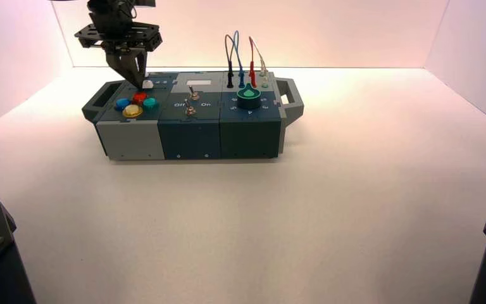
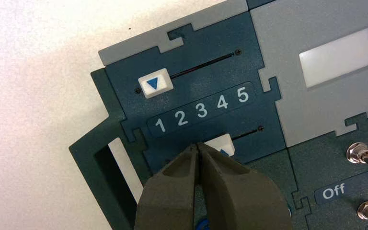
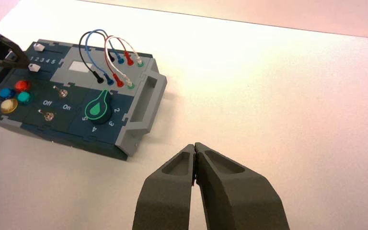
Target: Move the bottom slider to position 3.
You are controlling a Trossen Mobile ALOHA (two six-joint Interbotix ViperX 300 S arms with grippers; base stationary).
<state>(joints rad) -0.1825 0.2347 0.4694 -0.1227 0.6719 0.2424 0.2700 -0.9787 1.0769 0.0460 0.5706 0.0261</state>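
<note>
My left gripper [image 1: 140, 87] was in the upper left of the high view, pointing down over the left part of the box [image 1: 190, 130]. In the left wrist view its two fingers came up from the lower middle, tips together, with nothing between them. They ended right at the edge of the bottom slider [image 2: 223, 144], covering part of it; whether they touched it I could not tell. That white knob, with its blue arrow partly hidden, sat just below the middle of the left wrist view, roughly in line with the 3 on the number strip [image 2: 201, 110]. The slot showed from the knob towards the end on the 5's side.

The other white slider [image 2: 155, 83], in the upper left of that view, stood at 1. Beyond the strip, at the right of the view, were the pale window [image 2: 336, 57] and two metal toggle switches [image 2: 363, 154].

In the high view the red button [image 1: 140, 97] lay near my fingertips, with the blue, green and yellow ones close by. My right gripper [image 3: 195, 147] waited at the lower middle of the right wrist view, fingertips meeting, holding nothing, well apart from the box.
</note>
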